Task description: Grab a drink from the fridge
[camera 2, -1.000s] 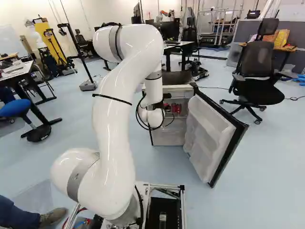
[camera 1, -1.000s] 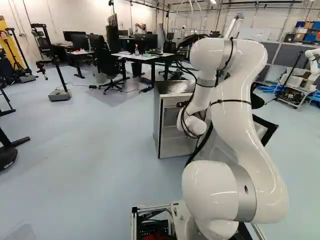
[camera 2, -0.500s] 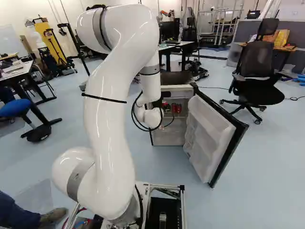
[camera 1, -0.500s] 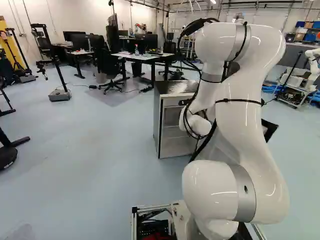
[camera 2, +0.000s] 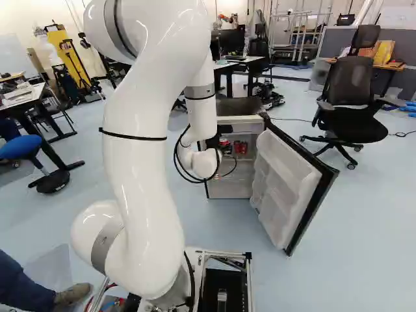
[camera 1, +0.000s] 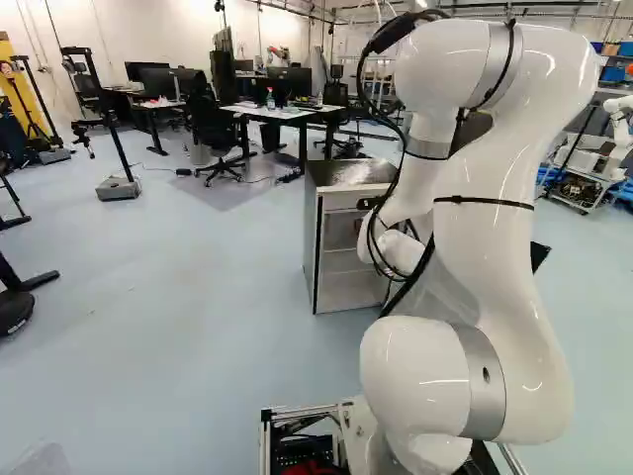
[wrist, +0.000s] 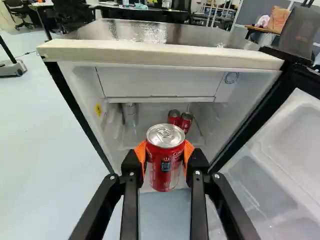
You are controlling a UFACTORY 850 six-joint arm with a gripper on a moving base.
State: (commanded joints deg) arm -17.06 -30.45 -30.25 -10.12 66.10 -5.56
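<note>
Wrist view is showing me my fingers [wrist: 140, 155] pinching the red can [wrist: 166, 162] upright by its sides, outside the open fridge [wrist: 160, 56], presumably for a level, steady carry.

We have a glossy white arm [camera 1: 485, 257], a black strap [camera 1: 485, 202] and looping black cables [camera 1: 390, 37] above its lower silver ring [camera 1: 487, 381], and black fingers [wrist: 131, 205] with screws [wrist: 132, 174] and orange pads [wrist: 140, 150].

Can't make out any actual wording tbh. There's pale lettering and a small dark panel [wrist: 166, 164] on the red can [wrist: 159, 179] between the tool's [camera 2: 213, 141] fingers, plus a yellow sticker [wrist: 98, 109] inside the fridge [wrist: 160, 56] ahead.
</note>
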